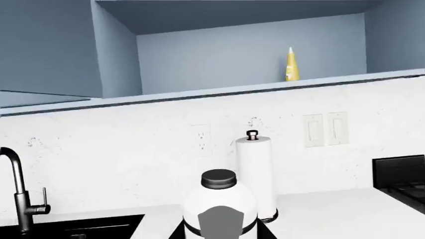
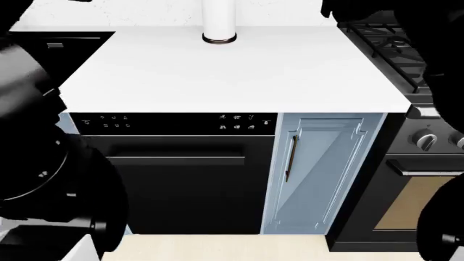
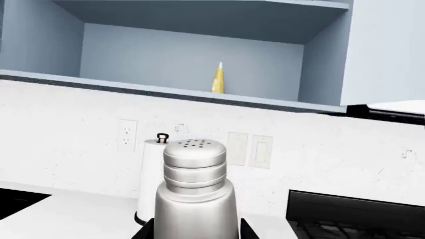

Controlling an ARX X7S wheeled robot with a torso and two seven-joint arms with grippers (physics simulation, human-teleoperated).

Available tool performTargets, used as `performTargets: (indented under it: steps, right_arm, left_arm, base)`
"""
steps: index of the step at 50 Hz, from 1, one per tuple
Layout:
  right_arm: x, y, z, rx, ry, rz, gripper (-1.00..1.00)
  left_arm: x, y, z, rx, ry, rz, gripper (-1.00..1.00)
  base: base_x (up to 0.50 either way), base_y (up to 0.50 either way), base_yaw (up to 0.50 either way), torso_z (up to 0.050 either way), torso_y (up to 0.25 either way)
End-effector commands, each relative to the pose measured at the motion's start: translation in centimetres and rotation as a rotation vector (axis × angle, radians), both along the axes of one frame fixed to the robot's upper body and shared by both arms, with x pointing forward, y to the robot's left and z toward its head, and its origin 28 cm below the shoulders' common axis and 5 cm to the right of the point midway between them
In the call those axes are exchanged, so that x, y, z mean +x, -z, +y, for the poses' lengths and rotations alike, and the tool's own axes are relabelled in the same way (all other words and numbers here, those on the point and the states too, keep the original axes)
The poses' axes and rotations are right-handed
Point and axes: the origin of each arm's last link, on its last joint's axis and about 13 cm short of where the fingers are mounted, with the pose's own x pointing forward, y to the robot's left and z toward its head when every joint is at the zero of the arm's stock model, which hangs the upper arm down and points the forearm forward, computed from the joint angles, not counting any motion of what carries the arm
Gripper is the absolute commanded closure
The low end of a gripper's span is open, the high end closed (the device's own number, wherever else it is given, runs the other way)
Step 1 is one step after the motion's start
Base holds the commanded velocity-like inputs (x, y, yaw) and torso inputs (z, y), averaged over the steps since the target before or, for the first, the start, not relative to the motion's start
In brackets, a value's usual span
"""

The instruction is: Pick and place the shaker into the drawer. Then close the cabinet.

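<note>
Closest to my right wrist camera stands the shaker (image 3: 196, 191), upright, silver, perforated cap uppermost; its base sits between the dark tips of my right gripper (image 3: 194, 230), which grips it; behind it, a paper towel roll (image 3: 150, 179) on the white counter (image 3: 73, 211), a yellow bottle (image 3: 218, 79) on the open cabinet shelf (image 3: 166, 91) above. Left wrist camera: a white bottle with black cap (image 1: 220, 201) sits held between the tips of my left gripper (image 1: 221, 233); a black faucet (image 1: 19, 191) to one side. Head view: both arms are only dark blurs at the edges; black dishwasher (image 2: 174, 168), pale blue cabinet door (image 2: 323, 168) shut, stove (image 2: 406, 51) at right; drawer, the open wall cabinet, visible only in the wrist views.
</note>
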Motion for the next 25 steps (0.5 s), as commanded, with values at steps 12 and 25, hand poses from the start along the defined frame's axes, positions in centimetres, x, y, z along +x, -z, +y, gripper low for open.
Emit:
performTargets:
  steps: [12, 25]
  right_arm:
    - [1.0, 6.4, -0.5, 0.041, -0.034, 0.075, 1.0]
    - [1.3, 9.4, -1.0, 0.074, -0.036, 0.11, 1.0]
  left_arm:
    - [1.9, 6.7, -0.1, -0.029, 0.004, 0.053, 1.0]
    - [2.4, 8.9, 0.2, -0.071, 0.007, 0.085, 1.0]
  base:
    - [0.0, 0.0, 0.0, 0.001, 0.001]
    - [0.0, 0.0, 0.0, 0.0, 0.001]
